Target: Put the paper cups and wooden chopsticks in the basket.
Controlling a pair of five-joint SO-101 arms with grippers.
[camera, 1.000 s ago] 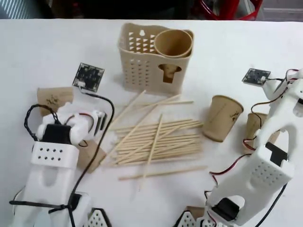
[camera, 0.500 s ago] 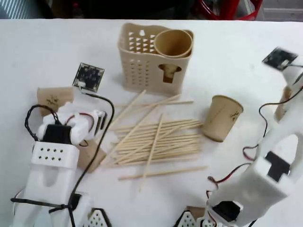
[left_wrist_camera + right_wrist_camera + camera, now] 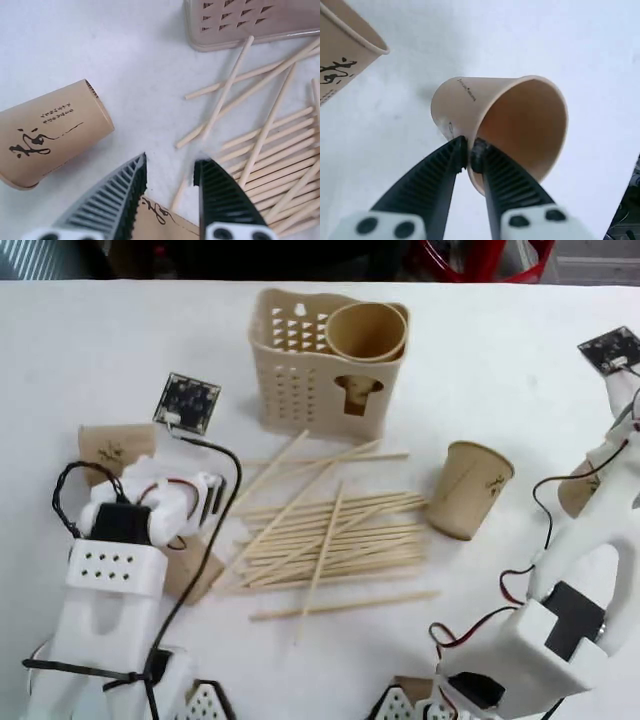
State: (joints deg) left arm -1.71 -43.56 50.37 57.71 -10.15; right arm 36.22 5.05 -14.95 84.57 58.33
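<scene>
The right gripper (image 3: 469,148) is closed almost fully on the wall of the held cup (image 3: 520,115). One finger is inside the mouth and the other is on the outer side, so the rim is pinched between the tips. The cup's open mouth faces back toward the wrist, and its base points away from the fingers. Whether the cup is clear of the table (image 3: 120,340) cannot be told. Off to one side of this gripper, and apart from it, is the tilted cup (image 3: 342,47), which leans on the white surface. The left gripper (image 3: 170,172) is partly open with nothing between its fingers, low over the table. Directly beneath the gap lies a flattened cup (image 3: 162,222), with its edge passing under both fingertips. On the gray finger's side, just beside it, is the lying cup (image 3: 50,132), resting on its side. On the black finger's side and ahead of it spreads the loose heap of wooden chopsticks (image 3: 270,150), and the nearest stick ends close to the tips. Farther ahead, past the sticks, stands the basket (image 3: 250,25), upright. In the high view it already holds the nested cup (image 3: 366,332) in one end.
</scene>
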